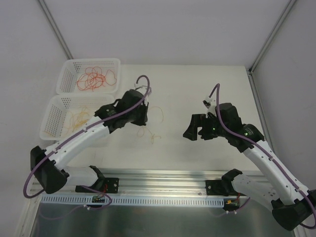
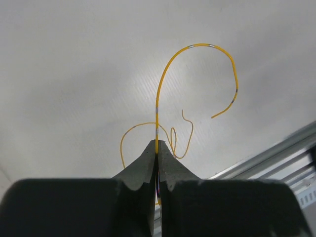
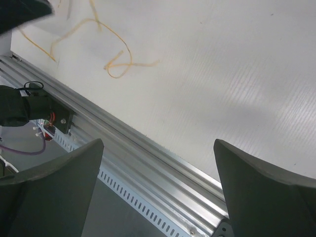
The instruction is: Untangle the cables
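A thin yellow cable (image 2: pixel 170 64) rises from my left gripper (image 2: pixel 158 145), which is shut on it, and curves over to the right. A second loop of yellow cable (image 2: pixel 180 143) hangs over the white table behind the fingertips. In the top view the left gripper (image 1: pixel 143 127) sits mid-table with the cable (image 1: pixel 157 121) trailing to its right. My right gripper (image 1: pixel 196 133) is open and empty, to the right of the cable. In the right wrist view (image 3: pixel 158 148) the yellow cable (image 3: pixel 118 63) lies at the upper left, far from the fingers (image 3: pixel 64 182).
Two white baskets stand at the table's back left: one (image 1: pixel 94 61) holds red cables, the nearer one (image 1: pixel 49 106) holds yellow cables. An aluminium rail (image 1: pixel 163 177) runs along the near edge and also shows in the right wrist view (image 3: pixel 148 148).
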